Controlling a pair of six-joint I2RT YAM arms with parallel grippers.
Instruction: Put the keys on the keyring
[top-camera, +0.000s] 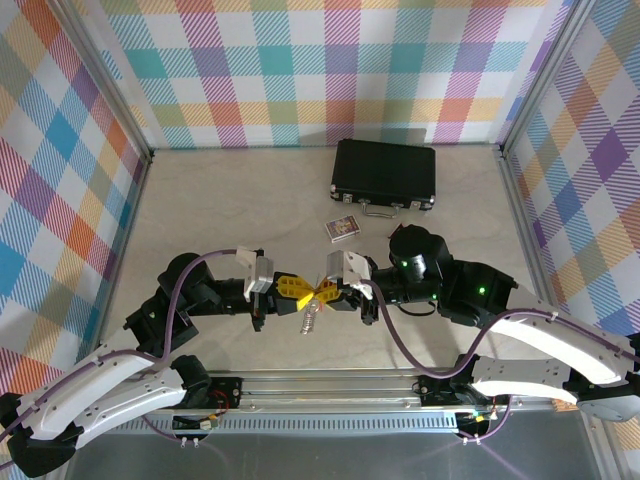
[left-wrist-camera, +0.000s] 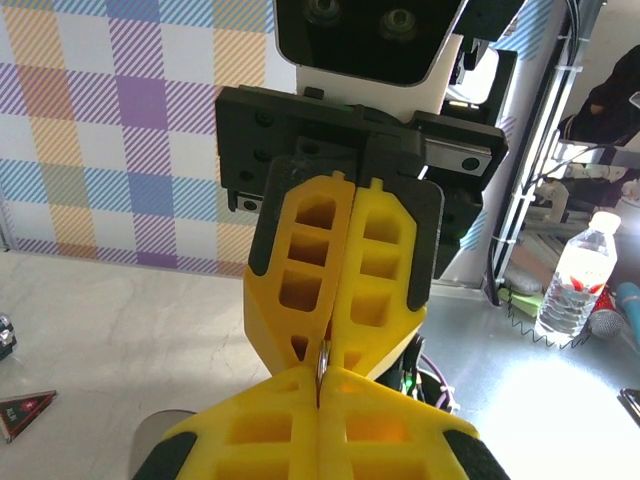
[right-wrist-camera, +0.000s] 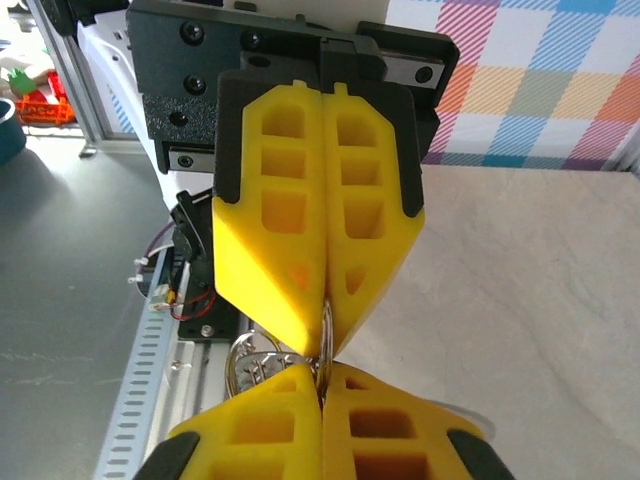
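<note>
**A:** From above, what is going on?
**B:** The left hand (top-camera: 308, 290) and the right hand (top-camera: 336, 292) are meeting tip to tip over the table (top-camera: 200, 220), near the arm bases. Both are pressing their jaws together. The ring (top-camera: 310, 321) is dangling just below the spot where they touch.

**A:** And the left wrist view?
**B:** The left hand (left-wrist-camera: 320, 388) is pinching closed at the bottom. The right hand (left-wrist-camera: 326, 348) is pointing down at it, jaws together. A sliver of ring (left-wrist-camera: 322, 362) is showing in the seam between them.

**A:** The right wrist view?
**B:** The right hand (right-wrist-camera: 322, 378) is clamping on the ring (right-wrist-camera: 255, 362) wire, as far as I can see. The left hand (right-wrist-camera: 325, 342) is squeezing the same wire from above, and the loops are bulging out beside the tips.

**A:** The key?
**B:** I am not making it out; it is too small to tell.

**A:** Which step, then?
**B:** I judge they are gripping the ring between them, readying it for threading. The next move is calling for one hand to steady the ring while the other frees itself to open a gap or fetch a key. That needs very fine aim.
</note>
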